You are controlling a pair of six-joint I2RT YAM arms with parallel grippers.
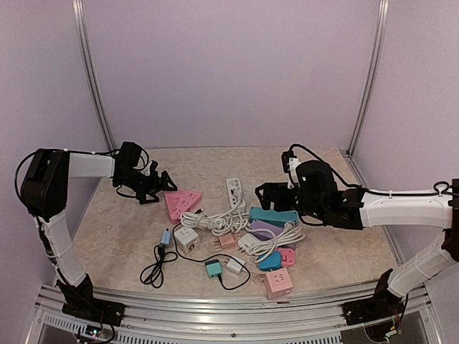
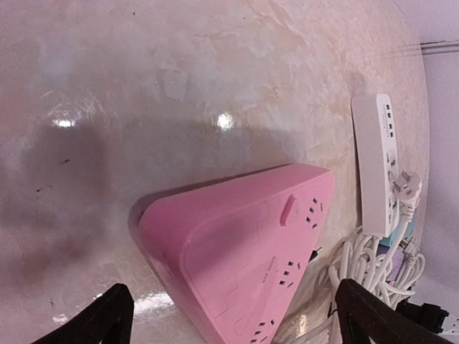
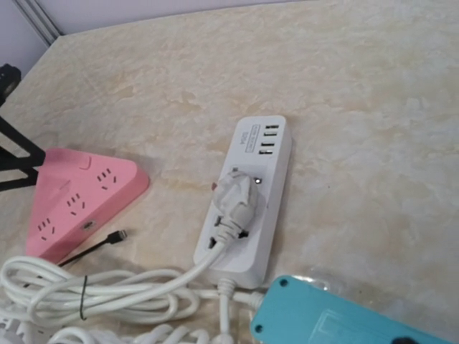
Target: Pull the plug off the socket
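A white power strip (image 3: 247,201) lies near the table's middle, with a white plug (image 3: 240,193) seated in it and its white cable running down and left. Strip (image 1: 234,190) and plug (image 1: 237,201) also show in the top view. My right gripper (image 1: 269,193) hovers just right of the strip; its fingers are outside the right wrist view and it holds nothing. My left gripper (image 2: 233,315) is open, its fingertips (image 2: 107,315) straddling a pink triangular power strip (image 2: 244,244) without touching it. The pink strip (image 1: 182,201) lies left of the white strip.
A teal strip (image 1: 274,215) and a purple strip (image 1: 267,228) lie under my right arm. Coiled white cable (image 1: 215,222), a white cube socket (image 1: 186,239), a pink cube socket (image 1: 278,282), a teal adapter (image 1: 214,269) and a black cable (image 1: 158,265) clutter the front.
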